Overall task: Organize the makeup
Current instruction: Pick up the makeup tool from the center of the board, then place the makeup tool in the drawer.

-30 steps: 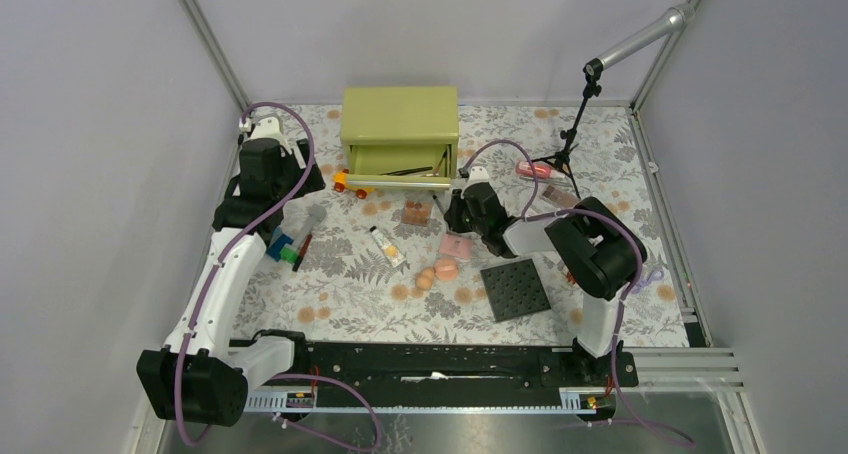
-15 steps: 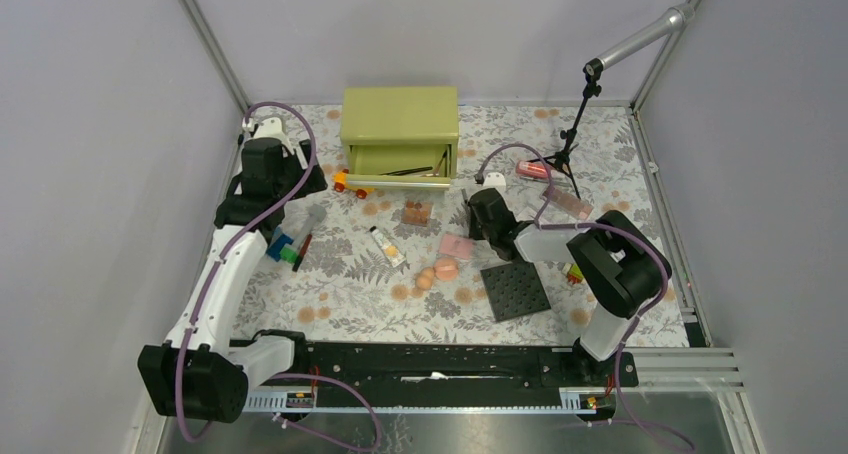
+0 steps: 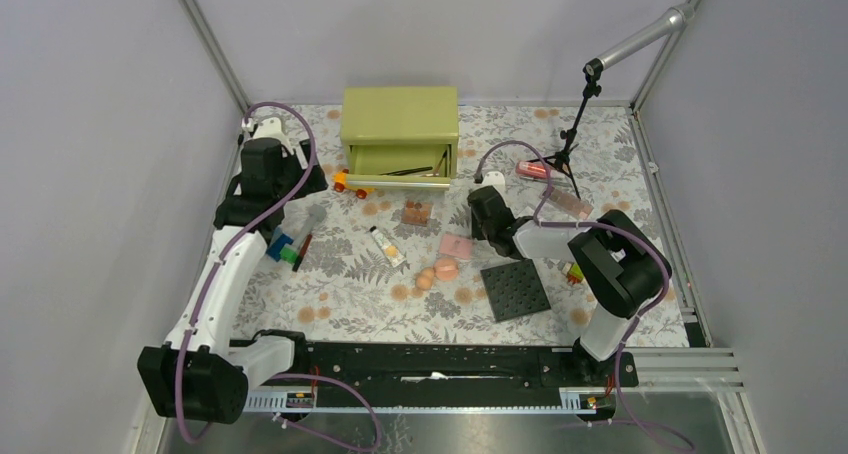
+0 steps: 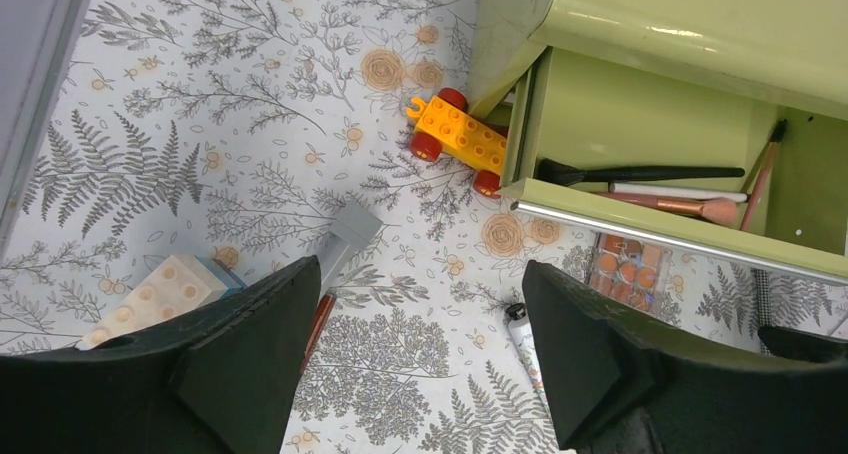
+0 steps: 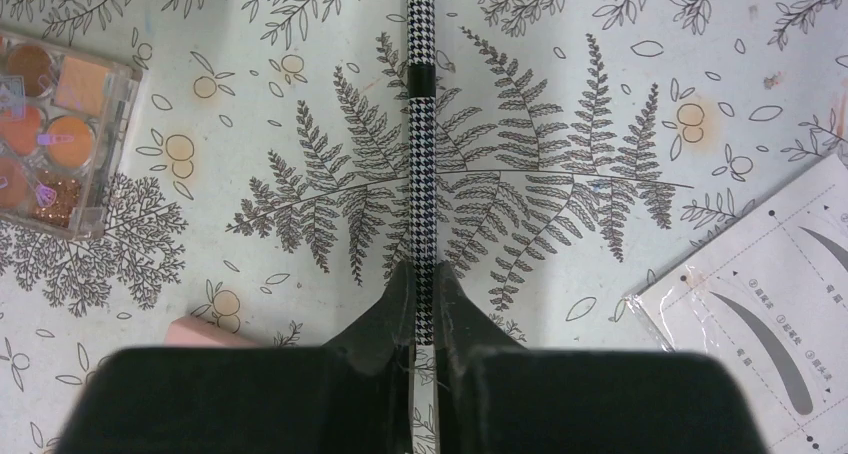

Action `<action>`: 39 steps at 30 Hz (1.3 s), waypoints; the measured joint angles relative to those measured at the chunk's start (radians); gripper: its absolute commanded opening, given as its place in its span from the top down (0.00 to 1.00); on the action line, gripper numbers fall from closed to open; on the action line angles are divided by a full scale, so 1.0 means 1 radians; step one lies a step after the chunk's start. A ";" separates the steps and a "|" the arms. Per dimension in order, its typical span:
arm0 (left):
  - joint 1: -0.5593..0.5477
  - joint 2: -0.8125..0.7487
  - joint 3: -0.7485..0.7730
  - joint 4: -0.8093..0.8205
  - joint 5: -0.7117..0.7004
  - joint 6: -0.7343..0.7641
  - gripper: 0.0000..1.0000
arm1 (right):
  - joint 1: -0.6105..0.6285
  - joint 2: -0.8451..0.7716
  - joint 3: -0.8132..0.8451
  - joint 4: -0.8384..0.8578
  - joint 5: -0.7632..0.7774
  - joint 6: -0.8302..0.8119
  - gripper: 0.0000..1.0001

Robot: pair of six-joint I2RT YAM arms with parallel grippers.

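Item: thin black-and-white houndstooth makeup pencil (image 5: 421,124), lying flat on floral mat (image 5: 620,104). Likely light, rigid, slick, roll-prone. Right gripper (image 5: 422,286) pinching its near end; mid-shaft probably steadier. Left gripper (image 4: 420,274) hanging open.

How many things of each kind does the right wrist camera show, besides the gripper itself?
houndstooth pencil: 1
eyeshadow palette: 1
eyebrow stencil card: 1
pink compact, corner only: 1
Total: 4
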 measured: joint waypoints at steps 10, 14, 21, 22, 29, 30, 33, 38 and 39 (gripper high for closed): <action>0.003 -0.018 0.000 0.002 -0.010 0.000 0.17 | 0.000 -0.105 -0.004 -0.164 0.119 -0.045 1.00; 0.003 -0.018 0.000 0.002 -0.012 0.000 0.17 | 0.000 -0.316 -0.049 -0.155 0.135 -0.129 1.00; 0.004 -0.018 0.000 0.002 -0.013 0.000 0.17 | 0.000 -0.640 -0.156 0.085 -0.097 -0.466 1.00; 0.004 -0.018 0.000 0.002 -0.013 0.000 0.17 | 0.000 -0.644 -0.153 0.106 -0.161 -0.529 1.00; 0.004 -0.018 0.000 0.002 -0.013 0.000 0.17 | 0.000 -0.429 0.108 0.001 -0.547 -0.927 1.00; 0.004 -0.018 0.000 0.002 -0.013 0.000 0.17 | 0.000 -0.396 0.147 -0.012 -0.579 -0.968 1.00; 0.004 -0.018 0.000 0.002 -0.013 0.000 0.17 | 0.000 -0.298 0.269 -0.076 -0.664 -1.101 1.00; 0.004 -0.019 0.000 0.002 -0.014 0.000 0.17 | -0.001 -0.111 0.496 -0.230 -0.757 -1.262 0.99; 0.004 -0.020 0.000 0.002 -0.014 0.000 0.17 | -0.001 -0.082 0.526 -0.251 -0.765 -1.281 0.99</action>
